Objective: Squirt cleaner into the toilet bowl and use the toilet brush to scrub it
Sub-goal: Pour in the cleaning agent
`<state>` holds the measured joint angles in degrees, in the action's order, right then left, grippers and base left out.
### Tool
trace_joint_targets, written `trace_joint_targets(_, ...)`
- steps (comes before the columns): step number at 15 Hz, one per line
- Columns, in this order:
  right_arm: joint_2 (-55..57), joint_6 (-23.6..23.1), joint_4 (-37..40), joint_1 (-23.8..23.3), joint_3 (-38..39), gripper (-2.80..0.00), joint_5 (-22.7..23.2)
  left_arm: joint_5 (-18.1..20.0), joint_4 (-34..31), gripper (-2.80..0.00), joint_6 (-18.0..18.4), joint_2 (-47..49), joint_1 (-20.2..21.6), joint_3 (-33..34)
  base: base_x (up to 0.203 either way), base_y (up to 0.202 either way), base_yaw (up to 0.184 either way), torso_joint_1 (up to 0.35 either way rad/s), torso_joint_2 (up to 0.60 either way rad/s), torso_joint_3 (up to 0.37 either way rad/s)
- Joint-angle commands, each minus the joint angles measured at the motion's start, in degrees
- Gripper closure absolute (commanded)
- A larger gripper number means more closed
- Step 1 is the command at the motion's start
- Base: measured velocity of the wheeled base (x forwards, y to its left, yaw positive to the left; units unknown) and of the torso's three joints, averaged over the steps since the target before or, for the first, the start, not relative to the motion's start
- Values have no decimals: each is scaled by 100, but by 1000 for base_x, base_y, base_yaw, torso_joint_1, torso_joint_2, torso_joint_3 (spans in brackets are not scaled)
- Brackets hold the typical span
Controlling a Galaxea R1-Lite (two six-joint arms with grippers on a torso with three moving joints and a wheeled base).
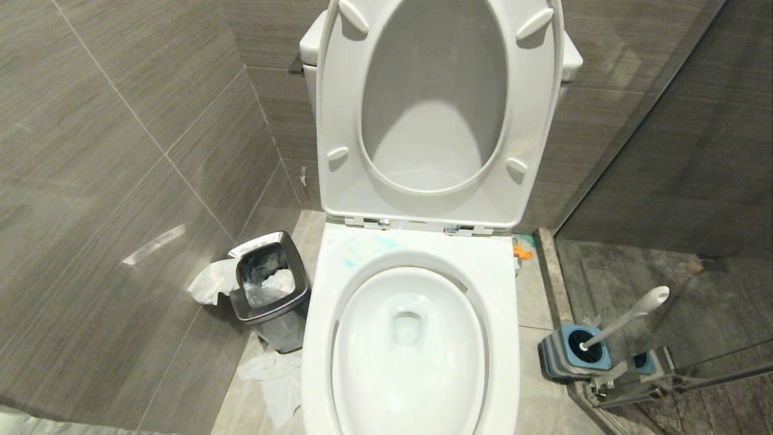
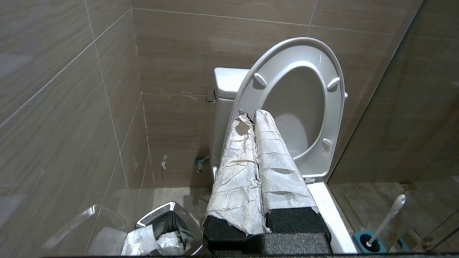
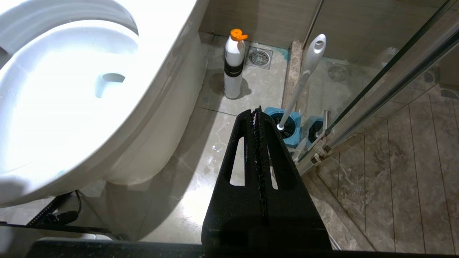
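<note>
The white toilet bowl point(image 1: 502, 326) stands in the middle with its seat and lid raised. Pale turquoise smears of cleaner point(image 1: 349, 263) mark the back left of its rim. The toilet brush point(image 1: 628, 315) leans in its blue holder on the floor to the right, white handle up, bristles hidden in the cup. Neither gripper shows in the head view. My left gripper point(image 2: 252, 115), fingers wrapped in white paper, is shut and empty, pointing toward the raised seat. My right gripper point(image 3: 256, 111) is shut and empty over the floor beside the bowl point(image 3: 143, 125), close to the toilet brush point(image 3: 304, 71).
A steel waste bin point(image 1: 269, 290) with crumpled paper stands left of the toilet, with more paper on the floor point(image 1: 278, 374). A white bottle with an orange cap point(image 3: 233, 64) stands by the bowl's right side. A glass shower partition point(image 3: 380, 89) runs just right of the brush holder point(image 3: 287, 125).
</note>
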<state>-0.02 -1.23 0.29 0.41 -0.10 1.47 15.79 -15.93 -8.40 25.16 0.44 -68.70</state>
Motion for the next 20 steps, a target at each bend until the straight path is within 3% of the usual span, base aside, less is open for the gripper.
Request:
trace_joint_targets(1,2,-9,-1,2,1,0,3,-13,-6,0,47,-709,21,516,0,0,0,0,0,0)
trace_joint_targets(11,2,0,6,2,1,0,3,-162,30,0,813,-1362,54,1438,0,0,0,0,0,0)
trace_joint_targets(14,2,-6,6,2,1,0,3,-472,162,0,1023,-1626,4,2216,0,0,0,0,0,0)
trace_joint_targets(20,2,-5,-3,2,1,0,3,-761,1180,0,1094,-2509,-34,3885,0,0,0,0,0,0)
